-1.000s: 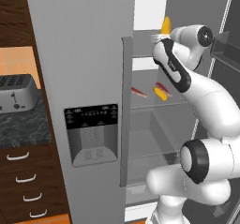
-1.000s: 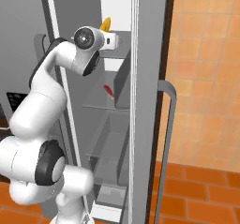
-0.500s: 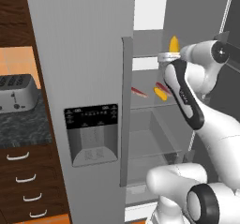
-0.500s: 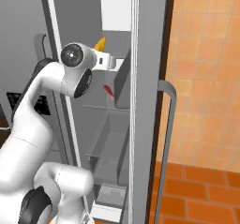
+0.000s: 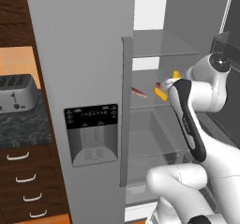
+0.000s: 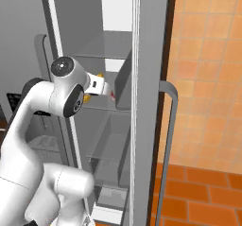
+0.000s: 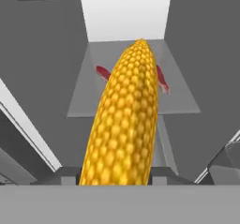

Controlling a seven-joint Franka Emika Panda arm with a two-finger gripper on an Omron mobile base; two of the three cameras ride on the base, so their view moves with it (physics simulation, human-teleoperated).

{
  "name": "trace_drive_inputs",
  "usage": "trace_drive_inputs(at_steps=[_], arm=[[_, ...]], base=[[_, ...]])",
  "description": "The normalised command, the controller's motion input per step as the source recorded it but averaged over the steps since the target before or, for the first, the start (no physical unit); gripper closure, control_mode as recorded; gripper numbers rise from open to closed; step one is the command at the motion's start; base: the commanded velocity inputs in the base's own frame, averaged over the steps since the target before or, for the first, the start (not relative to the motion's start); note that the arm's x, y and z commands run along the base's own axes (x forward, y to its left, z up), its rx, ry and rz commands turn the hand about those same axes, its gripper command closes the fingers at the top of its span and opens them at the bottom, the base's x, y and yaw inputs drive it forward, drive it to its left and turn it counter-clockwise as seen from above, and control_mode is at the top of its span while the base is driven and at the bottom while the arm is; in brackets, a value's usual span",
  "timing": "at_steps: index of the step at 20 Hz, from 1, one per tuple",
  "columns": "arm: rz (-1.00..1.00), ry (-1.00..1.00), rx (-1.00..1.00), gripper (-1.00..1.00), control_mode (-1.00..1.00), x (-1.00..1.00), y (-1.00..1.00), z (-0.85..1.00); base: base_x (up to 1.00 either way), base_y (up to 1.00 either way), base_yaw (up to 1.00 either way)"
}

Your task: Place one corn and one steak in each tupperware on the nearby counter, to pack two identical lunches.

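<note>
Claw (image 7: 117, 183) clamped on one corn (image 7: 124, 124), held inside the open fridge above its shelf (image 7: 89, 103). We see the cob's long axis running straight out from the claw. Two steak strips (image 7: 104, 72) lie around the shelf's middle. Tupperware's location: can't tell.

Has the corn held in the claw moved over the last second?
Yes. The held corn has dropped from above the fridge shelf to just over it.

Steak (image 7: 162, 80) half behind held corn (image 7: 124, 124)
</note>
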Motion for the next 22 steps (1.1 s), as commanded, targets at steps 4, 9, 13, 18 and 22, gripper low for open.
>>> trace_drive_inputs(at_steps=[4,9,13,18,22], arm=[[0.06,0.02,-0.02,1.00,1.00,-0.25,0.20,-0.12],[0.00,0.00,0.00,1.00,1.00,0.00,0.00,0.00],[0.00,0.00,0.00,1.00,1.00,0.00,0.00,0.00],[0.00,0.00,0.00,1.00,1.00,0.00,0.00,0.00],[0.00,0.00,0.00,1.00,1.00,0.00,0.00,0.00]], base=[[-0.36,0.48,0.21],[-0.55,0.80,0.75],[-0.17,0.93,0.68],[0.79,1.00,0.31],[1.00,1.00,-0.04]])
